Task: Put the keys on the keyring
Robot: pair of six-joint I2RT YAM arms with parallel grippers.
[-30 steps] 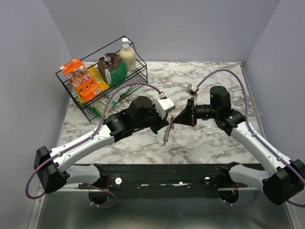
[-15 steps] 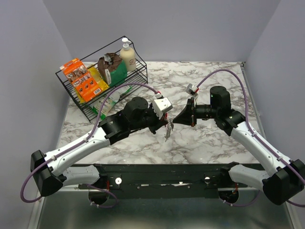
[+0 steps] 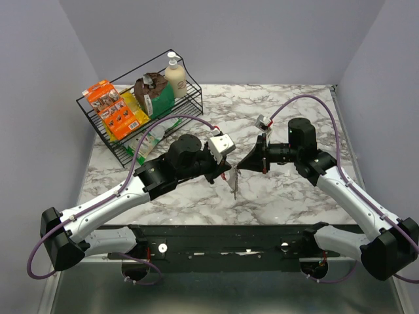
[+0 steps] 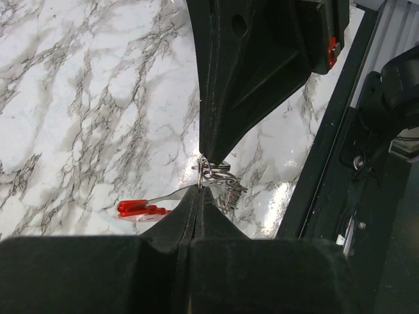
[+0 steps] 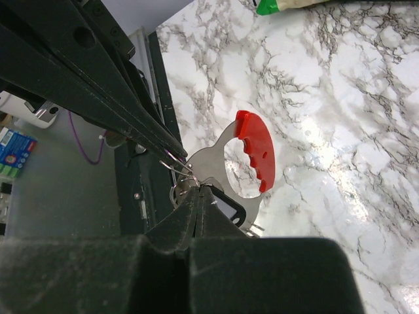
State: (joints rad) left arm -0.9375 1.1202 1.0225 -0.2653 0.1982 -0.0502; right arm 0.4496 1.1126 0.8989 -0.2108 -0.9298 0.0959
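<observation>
Both grippers meet tip to tip above the middle of the marble table. My left gripper (image 3: pixel 231 169) is shut on the thin wire ring of the keyring (image 4: pixel 208 171). Its red arc clip (image 4: pixel 140 208) and silvery ribbed chain (image 4: pixel 230 192) hang beside my fingertips. My right gripper (image 3: pixel 238 167) is shut at the same ring. In the right wrist view the red clip (image 5: pixel 257 152) on its silver plate hangs just beyond the tips, and one key (image 5: pixel 228 209), a dark oval with a pale centre, sticks out from between them. The second key is hidden.
A black wire basket (image 3: pixel 105 139) with an orange box (image 3: pixel 116 110), a green bag and a soap bottle (image 3: pixel 175 75) stands at the back left. The table's dark front rail (image 3: pixel 222 234) runs below the grippers.
My left arm has risen slightly, with the keyring still at the right gripper's tips. The hanging chain has shifted slightly right. The right arm has barely moved.
</observation>
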